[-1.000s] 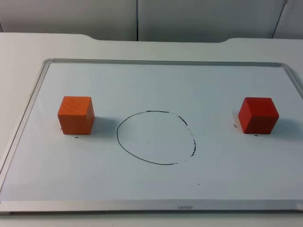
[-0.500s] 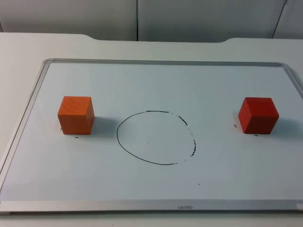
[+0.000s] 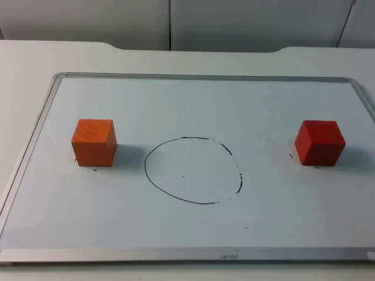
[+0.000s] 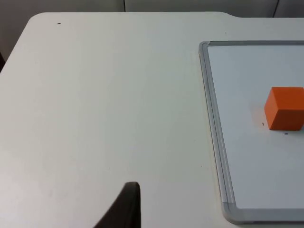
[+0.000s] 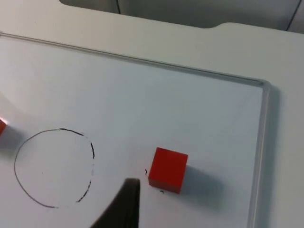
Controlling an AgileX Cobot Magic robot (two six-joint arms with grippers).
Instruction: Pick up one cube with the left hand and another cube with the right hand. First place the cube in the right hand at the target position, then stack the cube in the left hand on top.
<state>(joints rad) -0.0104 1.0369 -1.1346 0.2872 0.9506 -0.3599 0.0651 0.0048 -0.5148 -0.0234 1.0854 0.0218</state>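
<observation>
A whiteboard with a silver frame is laid flat on the white table, its near edge running along the near side of the scene. A hand-drawn black circle is marked on the board slightly near of its middle, and nothing is placed inside it.

2 cubes are seen on the board, both resting flat and untouched. The orange cube is set at the left, just left of the circle and apart from its line. The red cube is set at the right, well apart from the circle and near the board's right frame. The 2 cubes are at about the same depth, level with the far part of the circle.

In the left wrist view, 1 black fingertip of the left gripper is seen over bare table, left of the board's left frame, with the orange cube well apart to its right. In the right wrist view, 1 black fingertip of the right gripper is seen over the board, between the circle and the red cube, close to the cube but not touching it. How far either gripper is spread cannot be told; nothing is seen held by either.

At the far side, the table is ended by the grey partition wall.
</observation>
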